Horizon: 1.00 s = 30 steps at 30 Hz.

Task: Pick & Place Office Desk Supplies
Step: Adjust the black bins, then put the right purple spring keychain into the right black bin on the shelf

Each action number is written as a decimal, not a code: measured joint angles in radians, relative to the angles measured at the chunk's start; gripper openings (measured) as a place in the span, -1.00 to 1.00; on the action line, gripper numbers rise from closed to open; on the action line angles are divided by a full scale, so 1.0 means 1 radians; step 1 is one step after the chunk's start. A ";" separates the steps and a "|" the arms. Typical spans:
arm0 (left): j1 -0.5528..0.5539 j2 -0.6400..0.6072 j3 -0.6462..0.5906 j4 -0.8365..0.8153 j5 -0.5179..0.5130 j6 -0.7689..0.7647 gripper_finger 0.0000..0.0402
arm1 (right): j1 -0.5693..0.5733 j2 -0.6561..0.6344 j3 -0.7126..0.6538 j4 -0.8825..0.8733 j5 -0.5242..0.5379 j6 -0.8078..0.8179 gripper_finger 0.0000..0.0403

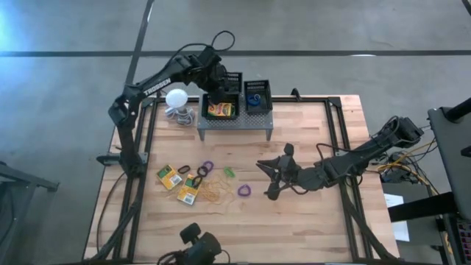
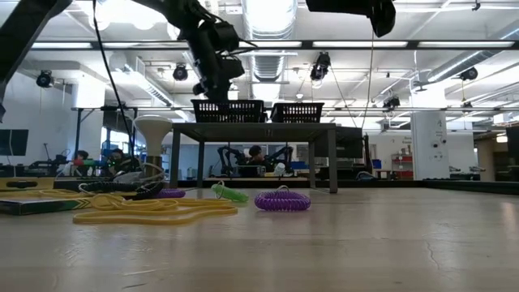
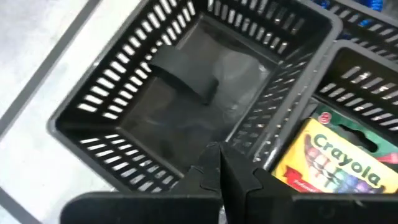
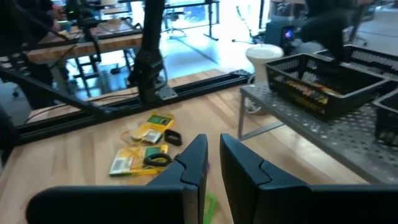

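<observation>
Black mesh trays stand on the grey perforated stand (image 1: pixel 235 124) at the table's far middle. One tray holds a black curved band; the tray beside it (image 1: pixel 219 110) holds a yellow-and-green Crayola box (image 3: pixel 339 162); a third (image 1: pixel 257 96) holds blue rings. My left gripper (image 3: pixel 221 171) is shut and points steeply down over the wall between the band tray and the box tray. My right gripper (image 4: pixel 213 155) hovers above the table's right middle (image 1: pixel 266 175). It points toward the left edge, its fingers a narrow gap apart with nothing between them. My left gripper's shut fingertips (image 3: pixel 211 163) stand at the top of the wall (image 3: pixel 261 134) between the band tray and the box tray, coming from above at a slant. Whether they touch the wall, I cannot tell.
On the table's left middle lie two yellow-and-green boxes (image 1: pixel 169 175), black rings (image 1: pixel 184 170), purple rings (image 1: pixel 243 191), a green ring (image 1: pixel 229 173) and tan rubber bands (image 1: pixel 213 193). A white ball-shaped object with a coiled cord (image 1: pixel 176 99) stands left of the stand.
</observation>
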 joint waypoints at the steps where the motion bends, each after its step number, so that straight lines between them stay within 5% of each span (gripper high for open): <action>1: -0.001 0.004 0.000 0.000 0.003 0.000 -1.00 | 0.000 0.000 0.000 0.000 -0.006 0.000 -0.79; 21: -0.045 -0.120 -0.001 -0.056 0.072 0.000 -1.00 | 0.003 0.000 0.000 -0.003 -0.010 -0.004 -0.79; 26: -0.143 -0.236 -0.014 -0.088 0.071 -0.002 -1.00 | 0.002 0.000 -0.022 -0.002 -0.010 0.004 -0.79; 30: -0.291 -0.371 -0.160 0.017 0.071 -0.032 -1.00 | 0.002 0.000 -0.070 0.001 -0.010 0.053 -0.79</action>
